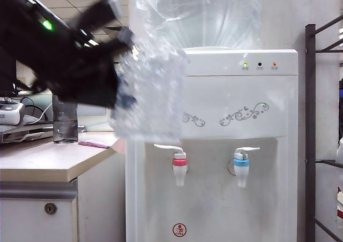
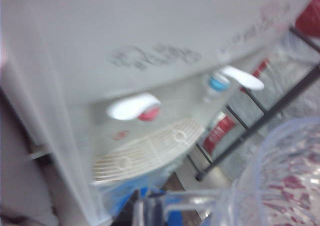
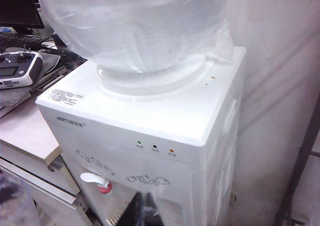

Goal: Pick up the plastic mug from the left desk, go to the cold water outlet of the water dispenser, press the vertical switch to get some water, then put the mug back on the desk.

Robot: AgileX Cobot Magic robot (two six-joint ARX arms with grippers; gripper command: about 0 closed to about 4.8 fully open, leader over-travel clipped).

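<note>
Before the boxy white water dispenser point(image 1: 241, 119), left gripper point(image 1: 120, 95) jaws clamp the rippled plastic mug point(image 1: 150, 92); right gripper's point(image 3: 142, 208) shut on nothing.

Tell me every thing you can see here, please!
water dispenser: one, white, beside the desk
water bottle: one, clear, atop the dispenser
red-collared tap: one, white, dispenser front
blue-collared tap: one, white, dispenser front
plastic mug: one, clear, held up before the dispenser
left desk: one, beige, left
grey bottle: one, on the desk
rack: one, black, right
left jaws: black, shut on the mug
right jaws: dark, low before the dispenser, shut on nothing
</note>
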